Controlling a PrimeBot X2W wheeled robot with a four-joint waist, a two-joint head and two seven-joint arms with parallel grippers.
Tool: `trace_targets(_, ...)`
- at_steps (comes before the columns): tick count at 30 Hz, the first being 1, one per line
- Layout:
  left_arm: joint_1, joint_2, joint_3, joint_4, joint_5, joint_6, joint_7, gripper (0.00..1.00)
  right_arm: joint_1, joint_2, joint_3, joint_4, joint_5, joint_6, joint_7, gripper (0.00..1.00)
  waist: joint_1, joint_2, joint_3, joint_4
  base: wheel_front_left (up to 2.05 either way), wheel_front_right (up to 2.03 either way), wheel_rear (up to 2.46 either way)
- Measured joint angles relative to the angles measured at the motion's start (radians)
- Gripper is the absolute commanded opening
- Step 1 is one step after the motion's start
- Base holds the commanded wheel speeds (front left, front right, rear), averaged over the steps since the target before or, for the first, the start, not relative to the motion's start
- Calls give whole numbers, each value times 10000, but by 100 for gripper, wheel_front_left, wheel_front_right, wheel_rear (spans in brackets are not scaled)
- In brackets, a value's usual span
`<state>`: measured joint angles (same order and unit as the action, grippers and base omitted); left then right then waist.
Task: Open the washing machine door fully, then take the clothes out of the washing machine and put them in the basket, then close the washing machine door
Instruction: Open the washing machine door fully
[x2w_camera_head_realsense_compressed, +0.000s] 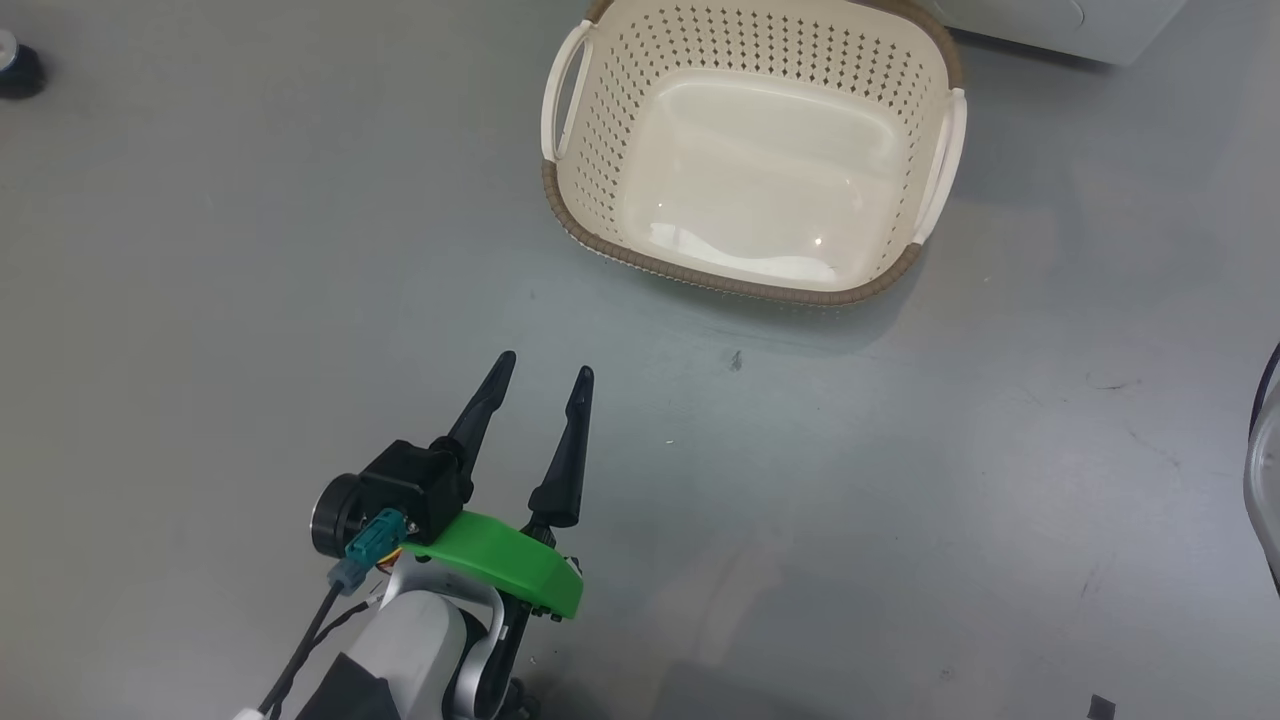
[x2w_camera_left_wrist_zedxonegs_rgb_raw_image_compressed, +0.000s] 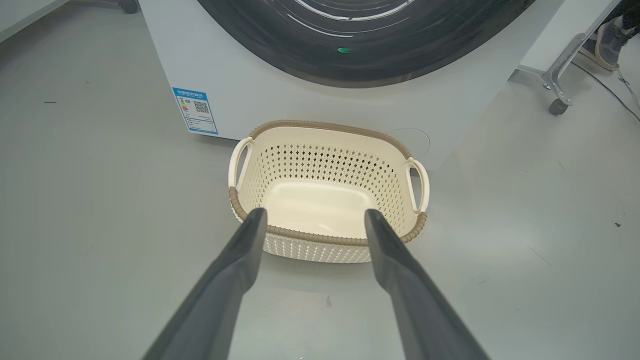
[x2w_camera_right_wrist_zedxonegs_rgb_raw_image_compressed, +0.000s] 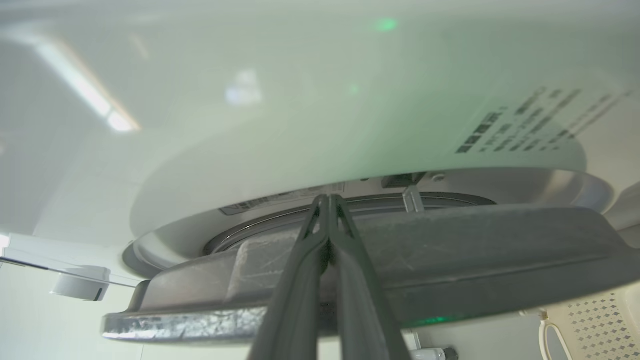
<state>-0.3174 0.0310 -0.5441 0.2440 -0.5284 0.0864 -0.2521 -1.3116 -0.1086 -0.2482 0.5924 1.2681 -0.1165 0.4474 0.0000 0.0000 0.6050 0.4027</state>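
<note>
Right hand (x2w_camera_right_wrist_zedxonegs_rgb_raw_image_compressed: 327, 200) clenched, fingers pressed together, nothing between them. Tips at rim of washing machine door (x2w_camera_right_wrist_zedxonegs_rgb_raw_image_compressed: 450, 250), pointing into slit between door and white front of washing machine (x2w_camera_right_wrist_zedxonegs_rgb_raw_image_compressed: 300, 125). Door ajar, opening judged barely begun. Rim runs crosswise to fingers, so likely hook behind it and swing outward. Basket (x2w_camera_left_wrist_zedxonegs_rgb_raw_image_compressed: 325, 124) empty on floor (x2w_camera_head_realsense_compressed: 300, 250), just near of machine. Left hand (x2w_camera_head_realsense_compressed: 546, 364) released, holding nothing, near-left of basket, well apart from door. Right hand much nearer.
</note>
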Motion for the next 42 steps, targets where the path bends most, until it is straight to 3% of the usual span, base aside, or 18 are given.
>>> trace_targets(24,-171,-13,-27,35,-65,67,0,100,-25,-92,40,740,100,-8,577,0,0,0,-229,-59,0,0,0)
trace_targets(42,-158,-15,146,320,-33,98,0,100,763,142,8,1225,341,259,683,0,0,0,-897,-345,0,0,0)
